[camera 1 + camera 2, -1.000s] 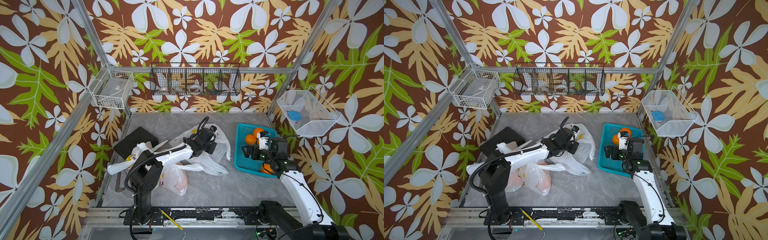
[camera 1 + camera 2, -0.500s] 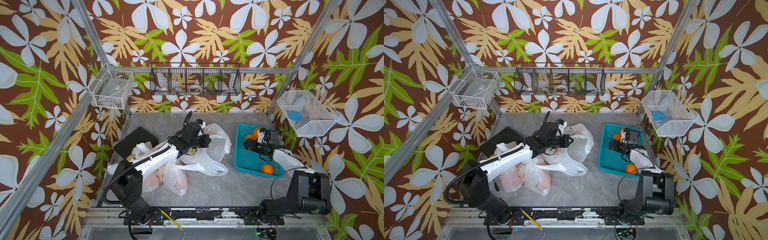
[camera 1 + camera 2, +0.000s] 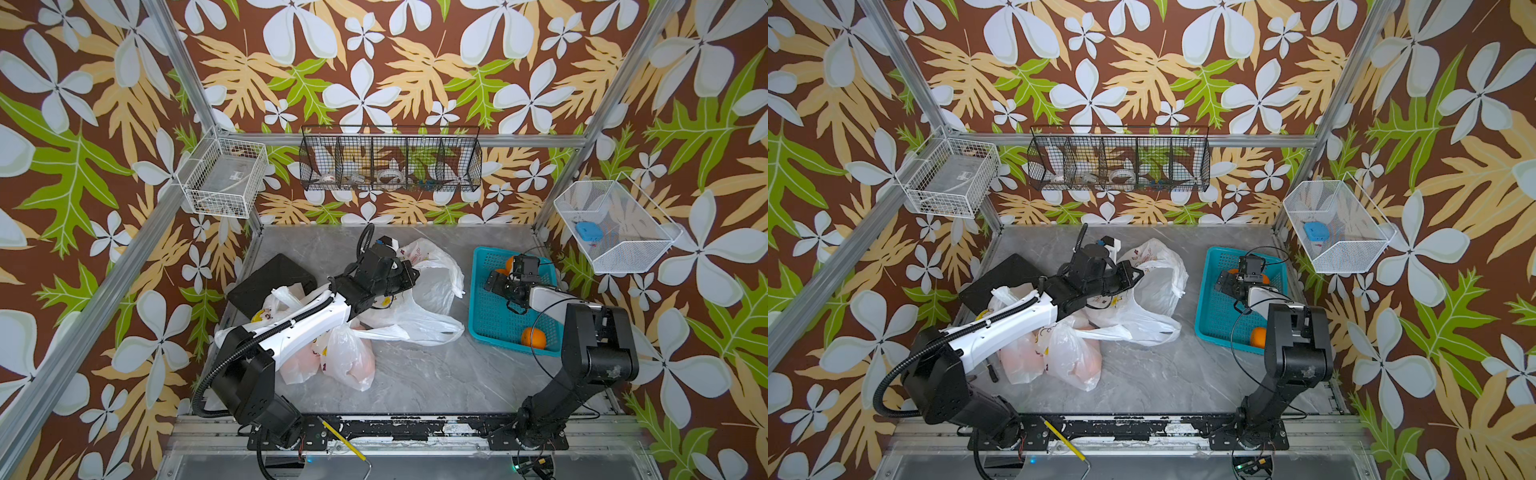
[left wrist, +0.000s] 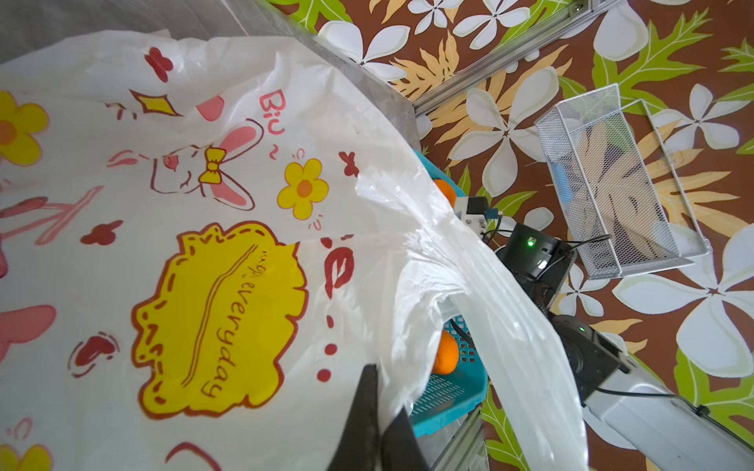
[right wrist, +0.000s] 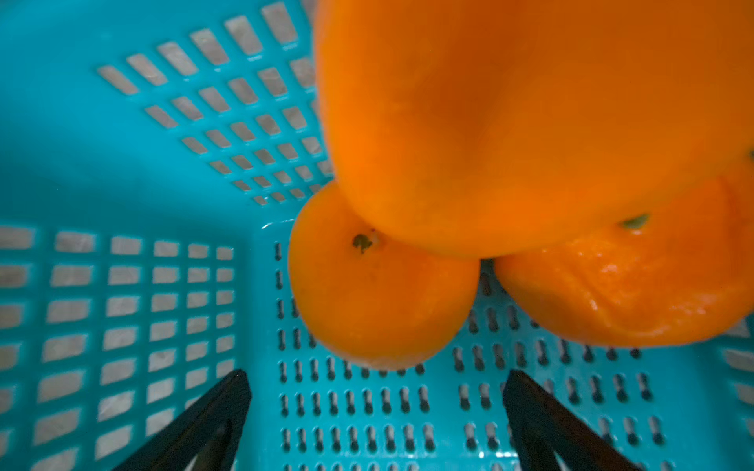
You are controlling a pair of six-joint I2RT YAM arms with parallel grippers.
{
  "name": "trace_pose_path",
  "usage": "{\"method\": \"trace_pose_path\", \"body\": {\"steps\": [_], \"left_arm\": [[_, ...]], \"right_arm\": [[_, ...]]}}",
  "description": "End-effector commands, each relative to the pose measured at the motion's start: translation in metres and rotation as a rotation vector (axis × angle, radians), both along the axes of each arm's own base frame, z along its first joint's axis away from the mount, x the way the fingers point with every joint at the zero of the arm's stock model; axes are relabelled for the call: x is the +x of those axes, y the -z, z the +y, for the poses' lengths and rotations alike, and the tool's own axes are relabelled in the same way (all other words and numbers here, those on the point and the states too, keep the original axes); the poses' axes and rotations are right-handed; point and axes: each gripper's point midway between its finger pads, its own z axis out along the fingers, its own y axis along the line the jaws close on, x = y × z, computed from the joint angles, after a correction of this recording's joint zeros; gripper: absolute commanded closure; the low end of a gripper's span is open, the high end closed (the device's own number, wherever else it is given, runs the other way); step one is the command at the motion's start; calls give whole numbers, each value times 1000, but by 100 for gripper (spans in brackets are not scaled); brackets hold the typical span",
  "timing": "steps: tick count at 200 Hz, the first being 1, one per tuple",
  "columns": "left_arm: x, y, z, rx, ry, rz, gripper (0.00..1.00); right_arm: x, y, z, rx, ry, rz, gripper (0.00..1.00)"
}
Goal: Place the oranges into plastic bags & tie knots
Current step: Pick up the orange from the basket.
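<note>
Orange fruits point(image 5: 383, 285), three just ahead of the spread right claw point(image 5: 375, 377), hide from above; left claw point(image 4: 377, 393) clamps the bag point(image 4: 204, 163).

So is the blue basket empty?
No, not empty. One orange sits in the basket's near corner, and three more oranges bunch at its far end, before the open right gripper.

Robot lab cell, aluminium frame point(image 3: 532, 139)
</note>
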Motion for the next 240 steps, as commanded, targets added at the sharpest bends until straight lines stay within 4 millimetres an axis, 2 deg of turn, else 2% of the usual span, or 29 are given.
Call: {"method": "trace_pose_path", "body": {"steps": [1,28,43,68,100,127,172,214,230,240], "left_arm": [[1,-10,-4,-43,3,-13,100],[0,-10,-4,-33,6,-20,100],[-1,-7,-3,-24,4,-16,100],[-1,-6,-2,-15,-5,-18,100],[-1,-5,-1,-15,-14,-14,100],[1,-4,-2,-8,-12,-14,100],[4,-1,-3,4,-14,-13,100],[8,8,-9,29,4,3,100],[8,12,-14,32,19,11,100],[8,13,-16,33,26,13,100]], "right_arm": [[18,-5,-6,-23,70,-59,0],[34,-3,-8,-16,106,-81,2],[41,-3,-7,-16,111,-85,8],[42,-2,-7,-11,112,-79,26],[23,-12,2,-20,73,-86,39],[-8,-33,21,-3,-2,-121,40],[-78,-114,63,96,-200,-254,43],[-148,-230,100,173,-372,-508,44],[-166,-276,113,218,-432,-623,44],[-173,-298,125,267,-487,-664,44]]}}
